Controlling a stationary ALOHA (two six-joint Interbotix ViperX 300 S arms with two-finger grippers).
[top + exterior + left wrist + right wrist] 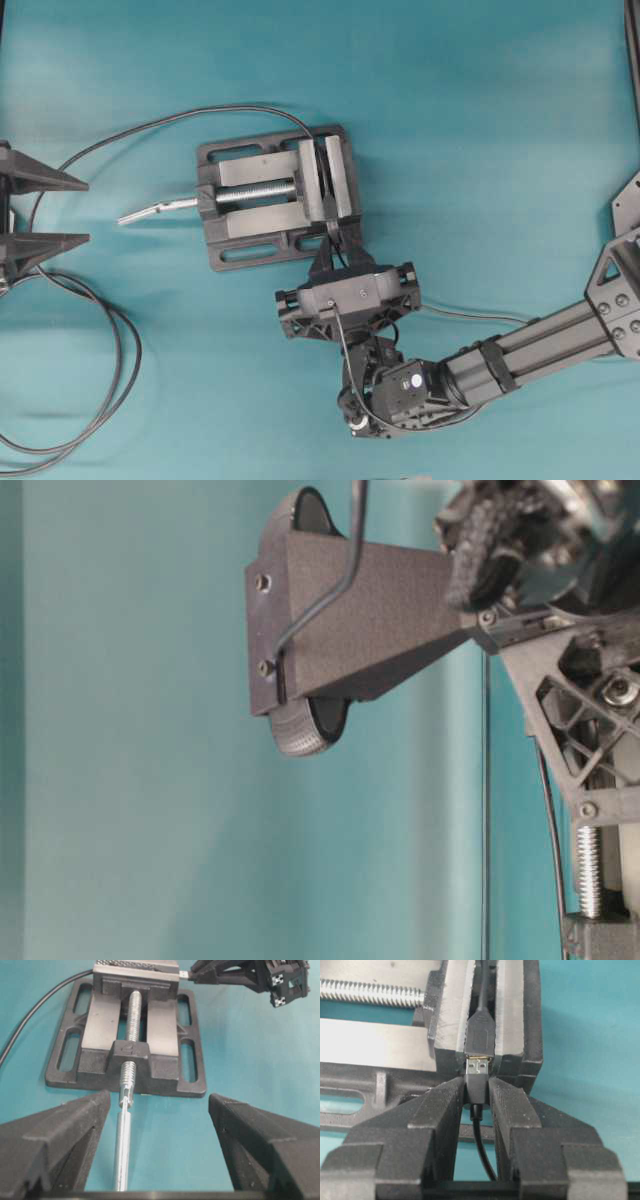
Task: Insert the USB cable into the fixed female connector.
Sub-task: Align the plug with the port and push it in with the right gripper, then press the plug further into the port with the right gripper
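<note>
Almost home, the plug [477,1086] sat pinched between the fingers of the right gripper [477,1105], its silvery tip [478,1066] bare and pointing straight at the connector [480,1035]. That small black socket block stood clamped between the jaws of the vise [275,195], directly ahead of the plug and on one line with it. In the right wrist view the tip met the mouth of the socket, but much of the metal still showed, so by the look of it the plug was at most just started and not yet seated. Plug and socket shared one long axis, running along the slot between the vise jaws. The coming push would likely have to follow that line with no sideways drift. The USB cable [482,1145] trailed back between the gripper's fingers. From the connector's far end, the thicker black cable [150,125] curved away across the teal table [480,100]. The right arm was plainly the nearer one. The left gripper [160,1160] hung well back at the screw handle [121,1150] end, spread wide and holding nothing.
</note>
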